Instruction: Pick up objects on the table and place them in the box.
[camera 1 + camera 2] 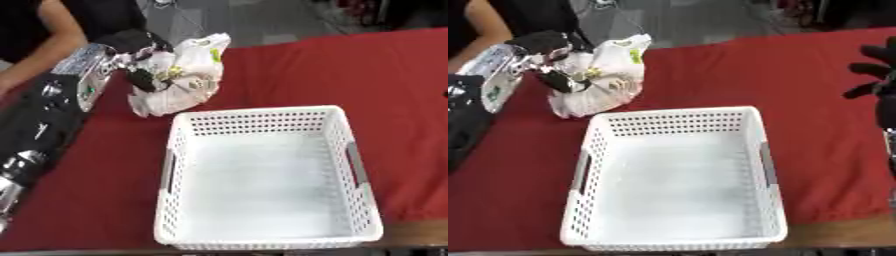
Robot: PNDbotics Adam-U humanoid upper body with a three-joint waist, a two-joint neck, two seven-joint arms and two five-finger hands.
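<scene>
The counter point(289, 70) is covered with a red cloth and carries the white perforated box point(267, 175), which stands near its front edge with nothing inside. The box's long axis runs from left to right, with 1 grey handle on each short side. Just behind the box's far-left corner is the white plastic bag point(179, 80), a crumpled bundle with some printed colour on it; it stands more or less upright, its loose top pointing up and away from the robot, and its lower part seems to rest on the cloth. The left hand point(131, 60) comes from the left side and its dark fingers are curled into the side of the bag, pinching the plastic. The right hand point(877, 75) shows only at the right edge of the right eye view, fingers spread and holding nothing, well apart from the bag. In my judgement, the risk is that the hand holds only a fold of thin plastic, so the bag may slip or sag when lifted, and its hanging bottom may catch on the box rim.
</scene>
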